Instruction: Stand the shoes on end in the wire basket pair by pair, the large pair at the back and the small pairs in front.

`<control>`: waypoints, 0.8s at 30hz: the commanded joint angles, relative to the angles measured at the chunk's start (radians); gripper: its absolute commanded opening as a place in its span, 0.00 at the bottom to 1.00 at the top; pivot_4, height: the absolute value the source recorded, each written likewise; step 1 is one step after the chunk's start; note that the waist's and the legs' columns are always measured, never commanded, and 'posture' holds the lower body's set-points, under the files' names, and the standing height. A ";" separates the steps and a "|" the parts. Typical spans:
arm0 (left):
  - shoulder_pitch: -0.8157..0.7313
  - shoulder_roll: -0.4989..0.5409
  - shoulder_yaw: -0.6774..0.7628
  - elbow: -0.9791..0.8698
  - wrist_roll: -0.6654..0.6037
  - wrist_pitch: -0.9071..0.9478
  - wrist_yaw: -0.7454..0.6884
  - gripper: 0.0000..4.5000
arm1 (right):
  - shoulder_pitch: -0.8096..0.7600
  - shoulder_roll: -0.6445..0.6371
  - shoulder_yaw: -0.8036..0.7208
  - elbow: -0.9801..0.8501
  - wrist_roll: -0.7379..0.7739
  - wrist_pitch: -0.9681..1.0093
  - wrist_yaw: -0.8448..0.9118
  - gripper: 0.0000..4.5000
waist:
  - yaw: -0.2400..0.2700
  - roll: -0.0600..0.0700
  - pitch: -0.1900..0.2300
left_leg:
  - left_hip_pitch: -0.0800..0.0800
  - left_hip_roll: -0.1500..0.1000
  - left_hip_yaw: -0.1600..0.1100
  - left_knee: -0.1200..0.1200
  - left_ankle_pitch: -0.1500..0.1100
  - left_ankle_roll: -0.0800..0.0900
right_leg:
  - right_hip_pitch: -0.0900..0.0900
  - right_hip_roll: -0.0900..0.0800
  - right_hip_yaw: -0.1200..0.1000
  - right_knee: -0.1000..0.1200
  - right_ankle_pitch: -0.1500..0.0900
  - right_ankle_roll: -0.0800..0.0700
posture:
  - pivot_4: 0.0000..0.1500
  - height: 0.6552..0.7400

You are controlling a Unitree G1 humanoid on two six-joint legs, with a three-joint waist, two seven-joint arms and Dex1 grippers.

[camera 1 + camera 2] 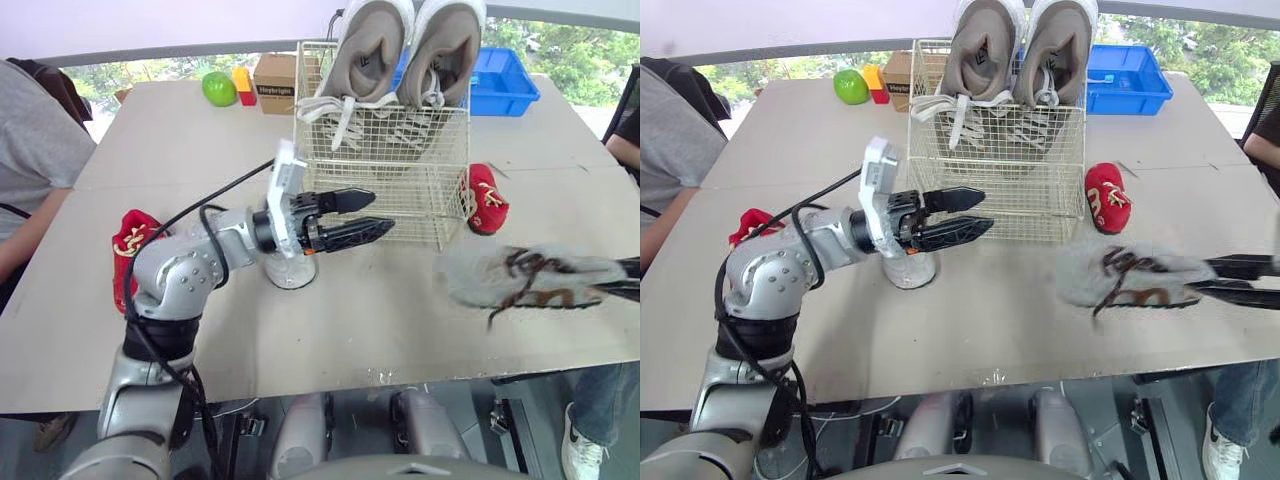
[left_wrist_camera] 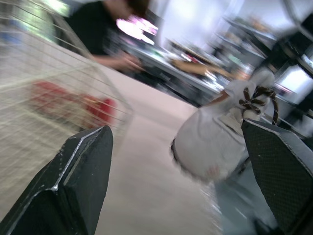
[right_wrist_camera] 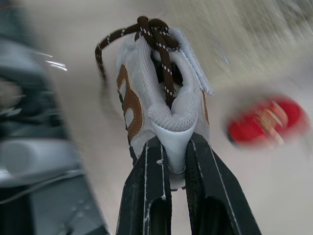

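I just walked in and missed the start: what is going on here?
The robot is loading shoes into the wire basket. The large grey pair already stands on end at its back. The right gripper holds a small grey shoe with brown laces by the heel, right of the basket. The left gripper hovers open before the basket. Two small red shoes lie on the table.

Silver left arm, black cable, black left pincer.
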 commanded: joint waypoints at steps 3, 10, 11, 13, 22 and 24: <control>-0.127 0.020 -0.102 0.044 0.017 0.078 -0.199 1.00 | -0.234 -0.052 0.302 -0.048 0.152 -0.112 -0.180 0.01 | 0.005 -0.002 0.001 | -0.001 -0.001 0.000 0.000 0.000 0.000 | 0.000 -0.004 0.000 -0.001 0.001 -0.002 | 1.00 1.00; -0.188 0.073 -0.202 0.065 0.115 0.080 -0.376 1.00 | -0.623 0.003 0.660 -0.029 0.157 -0.183 -0.268 0.01 | 0.001 -0.005 0.005 | -0.003 -0.002 0.000 -0.001 0.000 0.000 | -0.002 -0.005 0.003 -0.002 0.001 -0.002 | 1.00 1.00; -0.191 0.079 -0.196 0.061 0.103 0.099 -0.391 1.00 | -0.651 0.012 0.681 -0.024 0.146 -0.179 -0.265 0.01 | 0.001 -0.005 0.004 | -0.003 -0.002 -0.001 -0.001 0.000 0.000 | -0.003 -0.005 0.002 -0.001 0.001 -0.002 | 1.00 1.00; -0.193 0.090 -0.190 0.052 0.102 0.112 -0.417 1.00 | -0.701 0.028 0.718 -0.016 0.137 -0.168 -0.260 0.01 | 0.003 -0.005 0.004 | -0.003 -0.001 -0.001 -0.002 0.000 0.000 | -0.003 -0.004 0.002 -0.001 0.001 -0.002 | 1.00 1.00; -0.167 0.103 -0.195 0.030 0.169 0.074 -0.469 0.39 | -0.802 0.092 0.792 0.007 0.094 -0.154 -0.231 0.00 | 0.003 -0.004 0.005 | -0.003 -0.001 0.000 -0.001 0.000 0.000 | -0.003 -0.005 0.002 0.000 0.001 -0.002 | 1.00 1.00; -0.164 0.097 -0.185 0.030 0.169 0.077 -0.463 0.20 | -0.805 0.104 0.790 0.008 0.095 -0.148 -0.231 0.00 | 0.003 -0.004 0.005 | -0.003 -0.001 0.000 -0.001 0.000 0.000 | -0.003 -0.005 0.002 0.000 0.001 -0.002 | 1.00 1.00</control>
